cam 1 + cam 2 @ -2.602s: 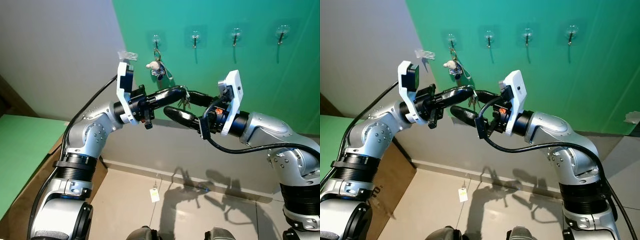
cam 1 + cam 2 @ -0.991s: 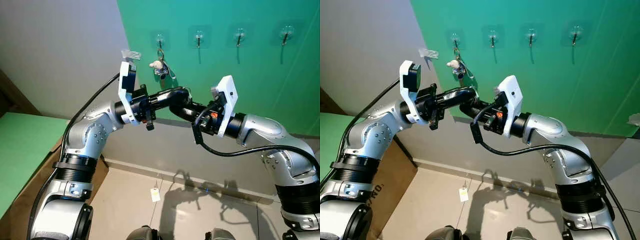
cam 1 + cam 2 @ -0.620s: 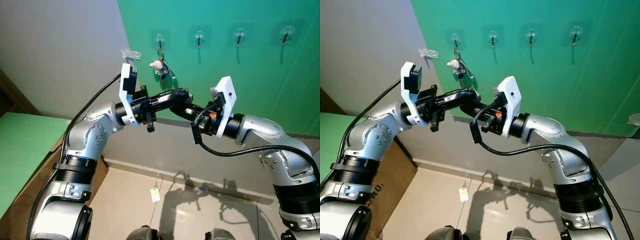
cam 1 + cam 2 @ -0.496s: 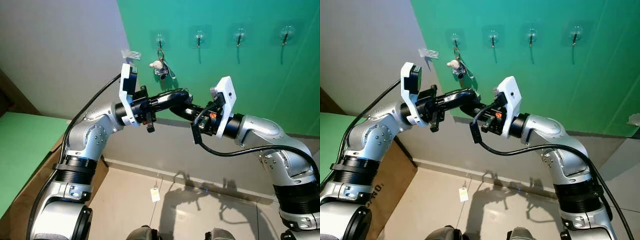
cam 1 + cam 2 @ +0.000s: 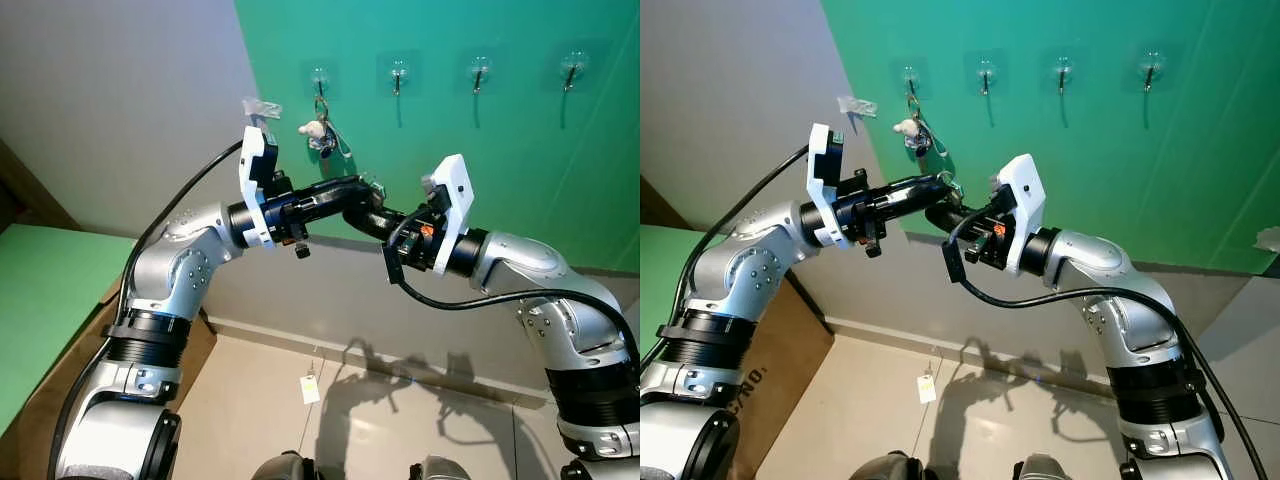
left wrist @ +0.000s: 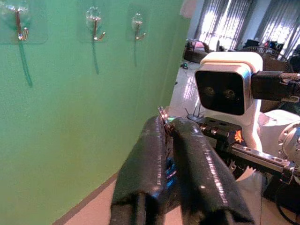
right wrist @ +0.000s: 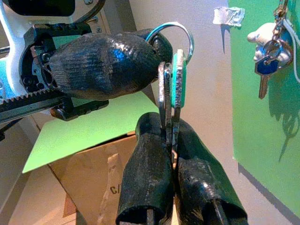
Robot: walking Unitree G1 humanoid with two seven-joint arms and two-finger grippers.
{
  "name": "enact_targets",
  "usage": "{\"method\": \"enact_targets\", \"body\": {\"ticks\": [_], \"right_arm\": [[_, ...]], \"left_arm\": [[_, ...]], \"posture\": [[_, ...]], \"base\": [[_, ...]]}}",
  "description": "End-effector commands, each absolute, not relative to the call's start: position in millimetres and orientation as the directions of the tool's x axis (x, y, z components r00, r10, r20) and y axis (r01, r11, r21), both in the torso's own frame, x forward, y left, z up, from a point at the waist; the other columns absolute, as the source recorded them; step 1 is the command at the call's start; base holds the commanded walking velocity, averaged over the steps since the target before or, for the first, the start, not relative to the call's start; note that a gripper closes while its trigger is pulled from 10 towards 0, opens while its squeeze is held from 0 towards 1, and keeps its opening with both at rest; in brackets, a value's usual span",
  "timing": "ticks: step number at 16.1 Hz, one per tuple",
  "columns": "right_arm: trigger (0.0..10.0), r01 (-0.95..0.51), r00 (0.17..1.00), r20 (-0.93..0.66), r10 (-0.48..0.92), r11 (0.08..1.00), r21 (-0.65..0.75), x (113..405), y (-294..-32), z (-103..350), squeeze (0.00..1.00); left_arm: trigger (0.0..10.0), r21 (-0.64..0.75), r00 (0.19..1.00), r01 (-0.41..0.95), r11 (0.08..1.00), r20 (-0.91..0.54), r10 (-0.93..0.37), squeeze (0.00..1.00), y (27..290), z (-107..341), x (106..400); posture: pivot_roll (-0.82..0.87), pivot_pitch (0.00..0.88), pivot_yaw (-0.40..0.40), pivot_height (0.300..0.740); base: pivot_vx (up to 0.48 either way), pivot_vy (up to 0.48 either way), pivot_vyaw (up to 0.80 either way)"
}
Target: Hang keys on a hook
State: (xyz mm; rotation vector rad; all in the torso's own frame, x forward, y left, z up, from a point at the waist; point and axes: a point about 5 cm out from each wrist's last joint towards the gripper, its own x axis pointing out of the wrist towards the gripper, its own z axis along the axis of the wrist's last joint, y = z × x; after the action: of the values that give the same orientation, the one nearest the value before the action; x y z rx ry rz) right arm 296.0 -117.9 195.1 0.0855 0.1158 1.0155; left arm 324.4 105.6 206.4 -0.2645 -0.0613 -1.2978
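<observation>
One bunch of keys (image 7: pixel 171 91) on a ring is held in mid-air before the green wall (image 5: pixel 500 150), between the two grippers. The right gripper (image 7: pixel 169 140) has its two fingers closed tight on the key blades. The left gripper (image 6: pixel 165 127) is also closed, its fingertips pinched on the ring end of the same bunch. Four hooks line the wall; the leftmost hook (image 5: pixel 319 78) already carries a second key bunch with a small white charm (image 5: pixel 312 129), the other three are bare. Compared with half a second ago, the left wrist has rolled slightly, and the keys now show at its tips.
</observation>
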Motion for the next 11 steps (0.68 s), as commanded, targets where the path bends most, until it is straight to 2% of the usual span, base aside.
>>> {"method": "enact_targets", "body": {"ticks": [1, 5, 9, 10, 11], "right_arm": [[0.0, -0.845, 0.529, -0.009, 0.848, 0.528, 0.089, 298.6, -117.5, 206.4, 0.0], [0.0, -0.842, 0.533, -0.004, 0.846, 0.531, 0.091, 299.0, -117.9, 206.2, 0.0], [0.0, -0.839, 0.539, 0.002, 0.842, 0.537, 0.091, 299.9, -119.4, 205.8, 0.0], [0.0, -0.842, 0.535, 0.012, 0.845, 0.532, 0.09, 299.6, -118.9, 207.0, 0.0], [0.0, -0.852, 0.52, 0.024, 0.854, 0.517, 0.082, 297.9, -117.9, 209.9, 0.0]], "left_arm": [[10.0, -0.162, 0.322, 0.94, 0.3, 0.13, -0.938, 1.0, 112.4, 202.3, 329.3], [10.0, -0.15, 0.328, 0.939, 0.311, 0.107, -0.939, 1.0, 113.3, 201.1, 329.7], [10.0, -0.113, 0.373, 0.925, 0.363, 0.076, -0.925, 1.0, 121.6, 201.2, 334.1], [10.0, -0.113, 0.4, 0.914, 0.391, 0.073, -0.914, 0.0, 122.7, 199.5, 336.7], [10.0, -0.14, 0.407, 0.909, 0.393, 0.09, -0.909, 0.0, 123.1, 197.5, 336.6]], "posture": [[-0.23, 0.02, 0.136, 0.717], [-0.23, 0.014, 0.137, 0.717], [-0.23, 0.003, 0.137, 0.717], [-0.23, 0.002, 0.138, 0.717], [-0.23, 0.001, 0.139, 0.717]], "base": [[0.0, 0.0, 0.0], [0.0, 0.0, 0.0], [0.0, 0.0, 0.0], [0.0, 0.0, 0.0], [0.0, 0.0, 0.0]]}}
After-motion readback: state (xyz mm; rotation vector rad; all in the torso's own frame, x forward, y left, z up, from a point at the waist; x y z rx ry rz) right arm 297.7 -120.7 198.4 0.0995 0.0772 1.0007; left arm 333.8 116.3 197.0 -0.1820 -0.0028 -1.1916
